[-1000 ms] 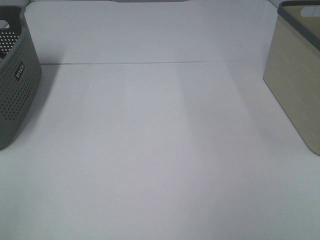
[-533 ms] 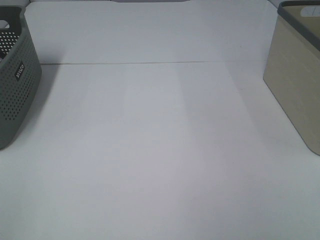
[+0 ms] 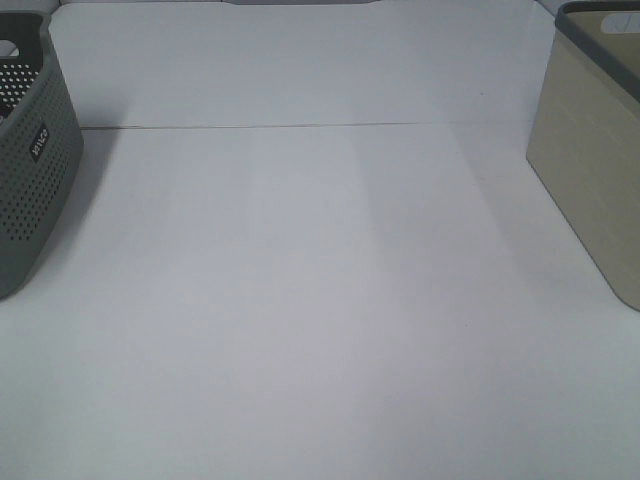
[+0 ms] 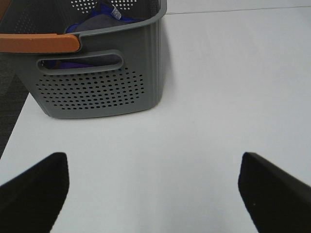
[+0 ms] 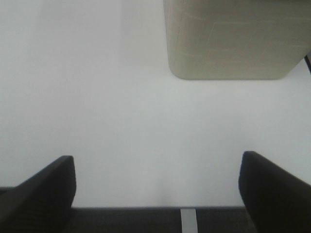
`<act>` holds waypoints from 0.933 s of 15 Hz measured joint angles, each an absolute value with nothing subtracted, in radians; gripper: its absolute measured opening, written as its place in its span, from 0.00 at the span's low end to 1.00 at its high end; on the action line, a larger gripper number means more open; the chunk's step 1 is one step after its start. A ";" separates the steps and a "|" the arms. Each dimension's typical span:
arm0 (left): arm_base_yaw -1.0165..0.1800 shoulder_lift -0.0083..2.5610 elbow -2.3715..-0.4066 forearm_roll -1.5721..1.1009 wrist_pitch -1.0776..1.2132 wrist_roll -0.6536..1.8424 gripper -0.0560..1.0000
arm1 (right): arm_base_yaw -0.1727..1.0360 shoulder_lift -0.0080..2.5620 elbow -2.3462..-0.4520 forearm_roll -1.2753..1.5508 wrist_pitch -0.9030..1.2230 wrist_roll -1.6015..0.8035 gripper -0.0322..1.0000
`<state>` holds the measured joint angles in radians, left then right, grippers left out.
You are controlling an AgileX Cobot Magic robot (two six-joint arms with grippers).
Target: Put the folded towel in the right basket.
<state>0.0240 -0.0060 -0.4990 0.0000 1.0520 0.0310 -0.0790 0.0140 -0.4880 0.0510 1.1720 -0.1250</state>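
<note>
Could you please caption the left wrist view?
Open left hand facing grey perforated basket holding blue-grey cloth on white table.

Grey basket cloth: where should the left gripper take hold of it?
From above, through the open top of the grey basket: the grey and blue cloth lies inside, walled in on all sides. Pinch its raised hump. The left gripper stands open.

The left gripper point(image 4: 153, 189) hangs with its dark fingers spread wide, holding nothing. The right gripper point(image 5: 156, 187) likewise stands spread and unladen.
</note>
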 joint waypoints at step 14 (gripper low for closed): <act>0.024 -0.006 -0.499 0.000 1.052 0.031 0.89 | -0.079 -0.003 -0.458 0.025 1.112 -0.074 0.88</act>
